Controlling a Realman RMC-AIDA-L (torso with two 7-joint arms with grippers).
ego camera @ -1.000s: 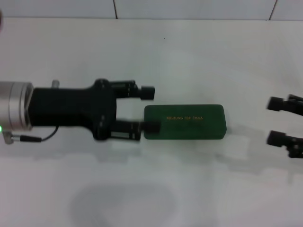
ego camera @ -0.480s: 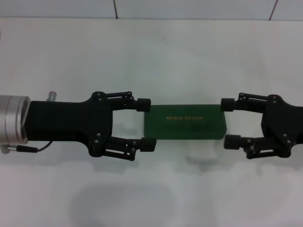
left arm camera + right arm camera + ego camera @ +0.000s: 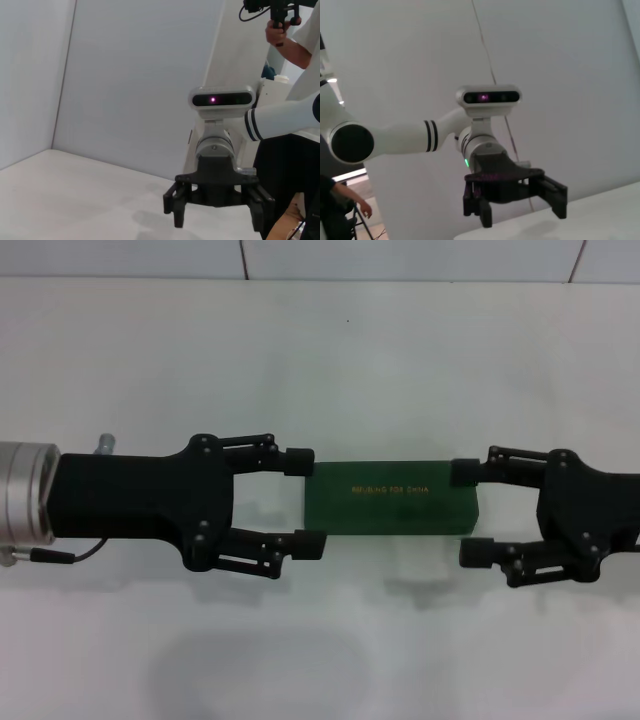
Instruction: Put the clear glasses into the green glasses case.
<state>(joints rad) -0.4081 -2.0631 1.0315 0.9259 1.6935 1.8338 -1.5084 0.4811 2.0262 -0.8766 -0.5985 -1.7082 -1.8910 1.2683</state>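
Nearest me, along the bottom of the head view, I see only the white table [image 3: 320,660]. A little farther in, across the middle of the frame, is the work. The dark green rectangular hard glasses case [image 3: 390,498] lies flat with its lid shut and a line of gold lettering on top. The left end effector [image 3: 305,502] reaches in from the left of the frame, its black fingers spread wide, one to the near side and one to the far side of the case's left end. The right end effector [image 3: 470,512] mirrors it from the right edge, also spread wide around the right end and gripping nothing. From overhead I cannot tell whether any fingertip actually touches the case. Each wrist camera looks across at the other arm's splayed fingers, and neither shows the case. I cannot find the clear glasses in any view. A shut case with none in sight fits two stages: the glasses are already inside and the lid is down, or they are somewhere out of frame and the case is waiting to be opened. I judge that both arms are bracketing the case by its ends, but which stage this serves is not settled. Any next move would need both sets of fingers level with the case's sides, so the light box does not skid or twist on the smooth top. Farthest off, at the top of the frame, the table meets a pale tiled wall [image 3: 400,258].
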